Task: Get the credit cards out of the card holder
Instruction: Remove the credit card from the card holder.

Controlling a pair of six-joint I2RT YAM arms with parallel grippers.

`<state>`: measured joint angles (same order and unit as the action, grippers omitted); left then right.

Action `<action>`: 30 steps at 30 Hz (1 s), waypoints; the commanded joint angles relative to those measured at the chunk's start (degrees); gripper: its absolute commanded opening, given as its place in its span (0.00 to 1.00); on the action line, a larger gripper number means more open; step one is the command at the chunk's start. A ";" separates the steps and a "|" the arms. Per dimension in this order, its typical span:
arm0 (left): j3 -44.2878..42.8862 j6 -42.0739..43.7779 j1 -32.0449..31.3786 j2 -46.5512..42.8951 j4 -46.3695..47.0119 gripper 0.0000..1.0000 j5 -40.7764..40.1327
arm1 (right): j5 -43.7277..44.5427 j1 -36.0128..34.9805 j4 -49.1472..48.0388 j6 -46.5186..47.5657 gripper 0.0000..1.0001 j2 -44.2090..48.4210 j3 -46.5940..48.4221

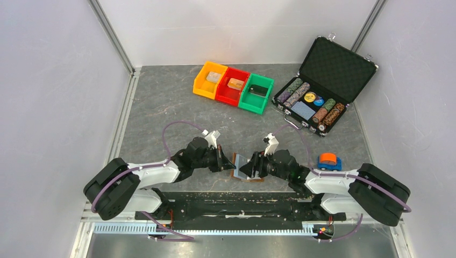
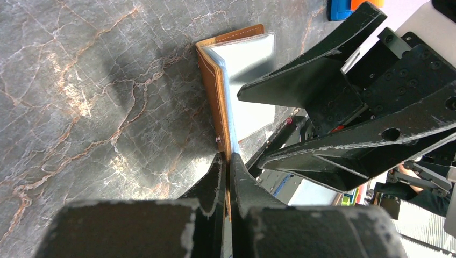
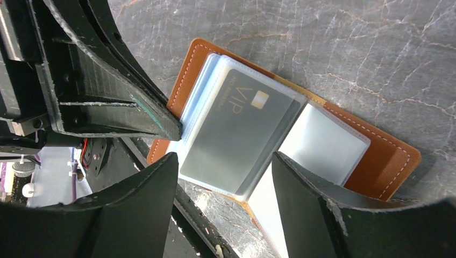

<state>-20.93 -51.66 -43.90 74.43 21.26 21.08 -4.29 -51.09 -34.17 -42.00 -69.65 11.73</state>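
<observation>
Brown leather lies spread open on the grey marbled table (image 1: 161, 107): the card holder (image 1: 246, 167) sits at six o'clock of the tabletop, right between the two arms. The left gripper (image 2: 227, 161) is pressed together on the holder's edge, pinching the leather cover and a pale sleeve and pinning it in place. The right gripper (image 3: 223, 161) hangs over the pockets with its jaws spread wide and nothing held, one finger on either side of a grey VIP card (image 3: 236, 134) lying in a clear sleeve. That card is in its pocket, so nothing is out yet.

The step in hand, I'd say, is getting a bite on that card. I cannot tell which end the sleeve opens at, so find the mouth first. Then catch the card only, not the plastic, and draw it straight along the sleeve while the left claw anchors the leather. Snag the sleeve and the whole holder likely lifts with it.
</observation>
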 commanded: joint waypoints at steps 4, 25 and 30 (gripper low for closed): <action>0.28 -2.13 -0.30 -1.25 3.48 0.02 0.37 | -1.09 -0.53 -3.37 -1.48 0.67 -2.48 2.00; 0.34 -2.05 -0.31 -1.82 2.91 0.02 0.19 | 2.76 -3.40 1.95 -0.47 0.55 -5.24 5.55; 0.54 -1.96 -0.31 -2.22 2.56 0.02 -0.15 | 3.94 -3.40 4.08 0.38 0.47 -2.95 5.36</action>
<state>-20.71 -52.03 -43.90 73.97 21.32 20.88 -3.11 -54.33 -32.40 -43.24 -74.74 15.68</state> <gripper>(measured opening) 0.044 0.500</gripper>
